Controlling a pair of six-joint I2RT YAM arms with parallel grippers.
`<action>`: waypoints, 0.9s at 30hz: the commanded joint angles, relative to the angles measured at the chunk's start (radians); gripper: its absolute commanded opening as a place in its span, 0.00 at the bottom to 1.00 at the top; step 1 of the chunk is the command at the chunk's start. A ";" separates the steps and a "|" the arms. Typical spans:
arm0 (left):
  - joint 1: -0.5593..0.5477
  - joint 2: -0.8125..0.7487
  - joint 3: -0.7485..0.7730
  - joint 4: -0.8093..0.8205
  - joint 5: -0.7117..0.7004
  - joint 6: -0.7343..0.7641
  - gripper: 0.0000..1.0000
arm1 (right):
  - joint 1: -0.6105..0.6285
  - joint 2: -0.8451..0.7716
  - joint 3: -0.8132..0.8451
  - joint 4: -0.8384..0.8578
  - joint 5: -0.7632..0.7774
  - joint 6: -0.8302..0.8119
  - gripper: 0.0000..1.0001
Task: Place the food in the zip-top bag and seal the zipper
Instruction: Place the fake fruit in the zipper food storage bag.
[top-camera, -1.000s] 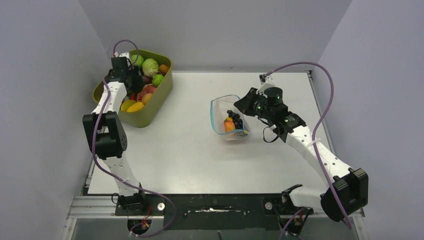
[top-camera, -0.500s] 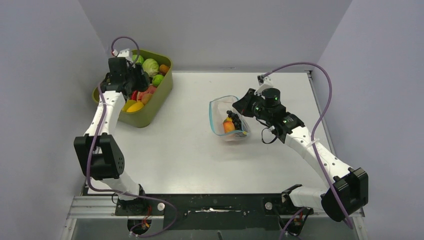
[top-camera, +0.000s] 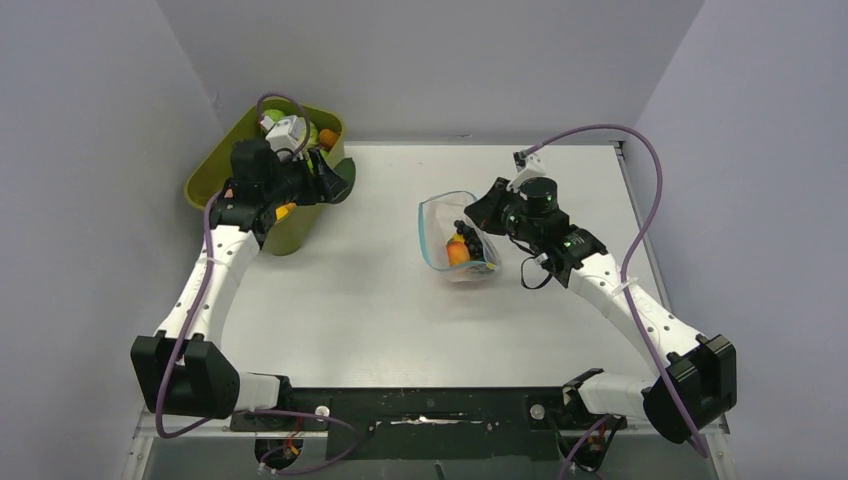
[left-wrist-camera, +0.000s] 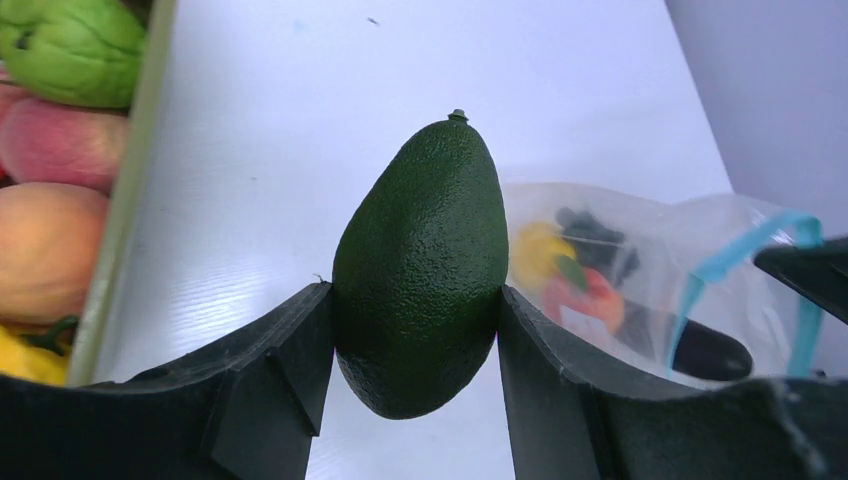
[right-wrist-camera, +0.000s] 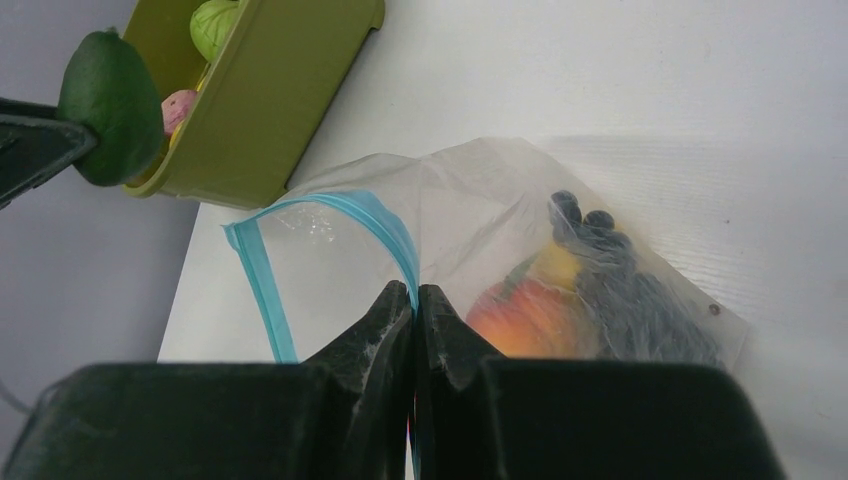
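The left end effector (left-wrist-camera: 415, 335) gripped a dark green avocado (left-wrist-camera: 420, 250) between its fingers, just past the olive tub (top-camera: 213, 172) and over the worktop (top-camera: 400, 320). The right end effector (right-wrist-camera: 414, 300) was pinched shut on the teal zipper (right-wrist-camera: 255, 265) of the zip-top bag (right-wrist-camera: 470, 195). The bag lay mid-worktop with its mouth gaping, an orange piece (right-wrist-camera: 520, 315) and a dark bunch (right-wrist-camera: 625, 285) inside.
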 joint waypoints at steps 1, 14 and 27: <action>-0.019 -0.085 -0.020 0.101 0.164 -0.045 0.25 | 0.008 -0.005 0.054 0.032 0.045 0.011 0.00; -0.281 -0.133 -0.017 0.181 0.210 -0.142 0.24 | 0.010 -0.015 0.083 0.035 0.089 0.025 0.00; -0.415 -0.093 -0.106 0.346 0.196 -0.298 0.24 | 0.018 -0.002 0.119 0.022 0.092 0.030 0.00</action>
